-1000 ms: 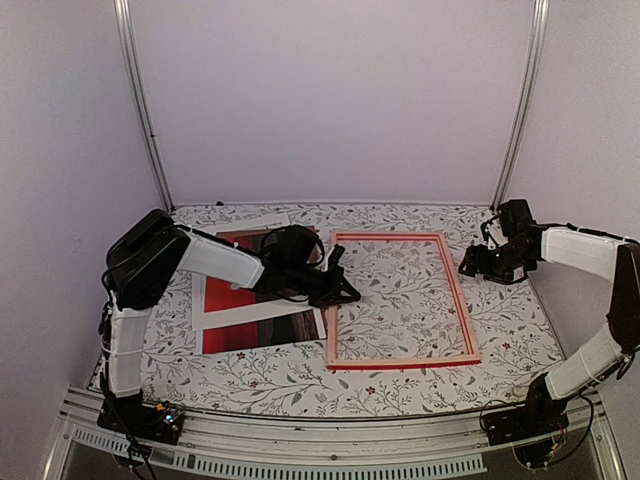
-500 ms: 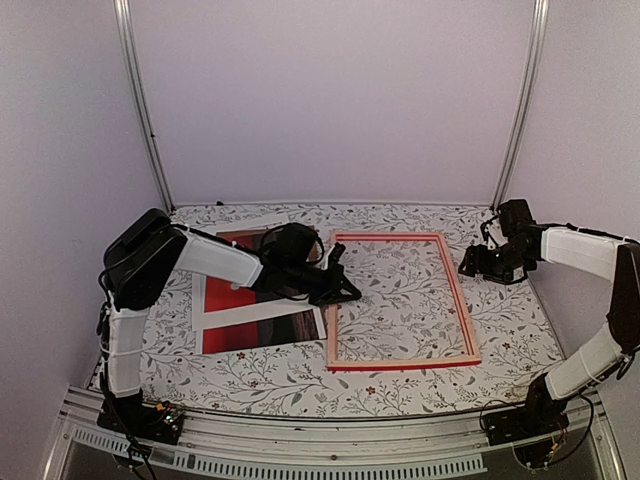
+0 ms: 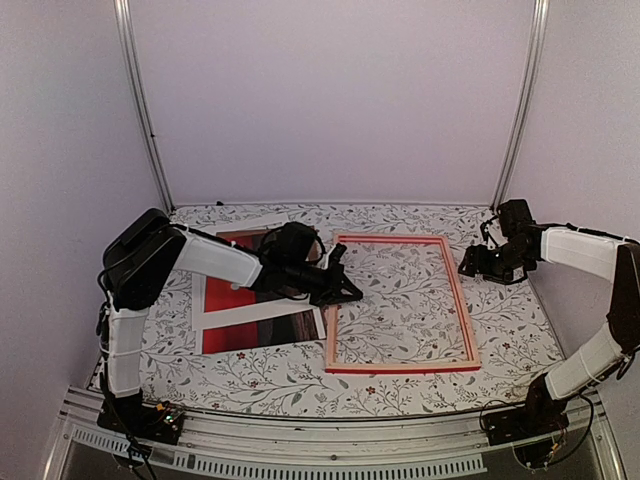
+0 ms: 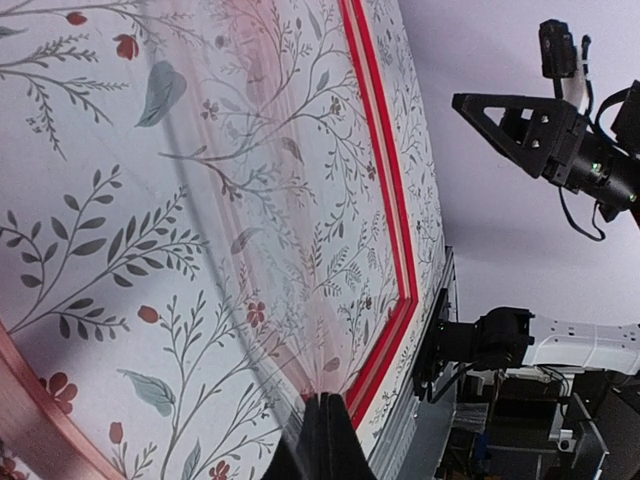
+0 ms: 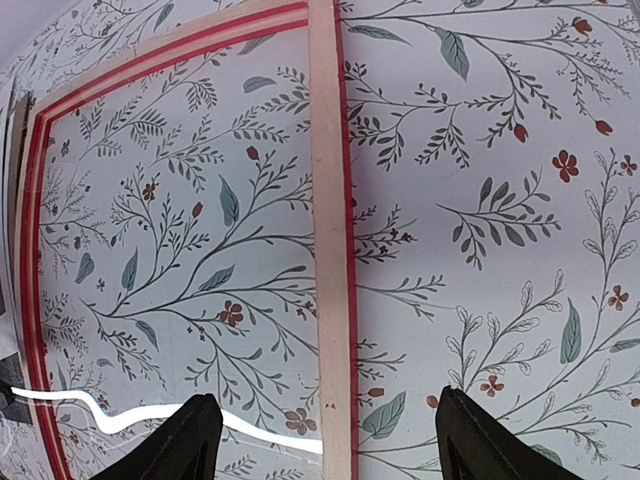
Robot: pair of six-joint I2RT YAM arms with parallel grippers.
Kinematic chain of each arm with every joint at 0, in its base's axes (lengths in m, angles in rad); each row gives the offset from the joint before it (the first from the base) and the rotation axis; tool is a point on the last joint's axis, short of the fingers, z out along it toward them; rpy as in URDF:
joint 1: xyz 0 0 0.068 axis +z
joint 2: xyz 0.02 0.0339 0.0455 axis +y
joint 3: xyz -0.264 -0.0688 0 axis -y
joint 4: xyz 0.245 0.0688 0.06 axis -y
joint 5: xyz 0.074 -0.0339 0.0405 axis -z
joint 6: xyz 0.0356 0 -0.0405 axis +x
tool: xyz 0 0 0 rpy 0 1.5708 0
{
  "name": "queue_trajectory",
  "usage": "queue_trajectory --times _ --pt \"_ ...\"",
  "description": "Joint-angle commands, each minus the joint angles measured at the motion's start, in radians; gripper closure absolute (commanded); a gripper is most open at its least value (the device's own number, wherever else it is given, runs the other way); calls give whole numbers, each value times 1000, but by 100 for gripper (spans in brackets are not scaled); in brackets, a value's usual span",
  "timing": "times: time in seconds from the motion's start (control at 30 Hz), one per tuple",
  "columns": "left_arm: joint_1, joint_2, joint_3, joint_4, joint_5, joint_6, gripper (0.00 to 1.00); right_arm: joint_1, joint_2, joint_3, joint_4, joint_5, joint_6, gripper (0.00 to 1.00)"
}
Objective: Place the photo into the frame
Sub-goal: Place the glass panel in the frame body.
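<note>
1. Paper is what the photo [image 3: 240,337] looks like: light, limp, easy to crease, with a face that would show marks. It lies flat at the left of the overhead view on the floral tablecloth [image 3: 270,378], partly under a white mat border [image 3: 262,312] and the left arm, and apart from the opening it must fill. I would take it by a bare edge or corner, sliding it clear first so a finger can get under.
2. The frame [image 3: 400,367] lies flat in the middle of the overhead view. It looks thin, stiff and light enough to skid if nudged, so a rail is the place to hold it.
3. The left gripper [image 3: 343,288] sits at the frame's left rail. Its fingers are pressed together on what looks like a clear sheet [image 4: 260,280] rising from the tips.
4. The right gripper [image 5: 335,440] is spread wide over the frame's right rail and holds nothing.
5. Against a second ago, the left gripper has barely moved. The frame's near rail sits a touch lower at its right end, and the right arm has not moved.
</note>
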Motion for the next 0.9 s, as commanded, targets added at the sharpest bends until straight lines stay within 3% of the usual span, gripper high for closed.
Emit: queue_trajectory --times 0.0,0.27,0.67,0.87 --pt "-1 -44 -28 55 54 -34 100 5 10 -5 3 4 -5 23" --pt "-2 -46 -61 130 75 -86 99 6 12 -6 3 0 -5 23" --pt "0 -50 -69 148 81 -101 80 6 9 -2 0 1 -4 23" --pt "0 -47 -68 148 82 -103 80 6 12 0 1 1 -5 23"
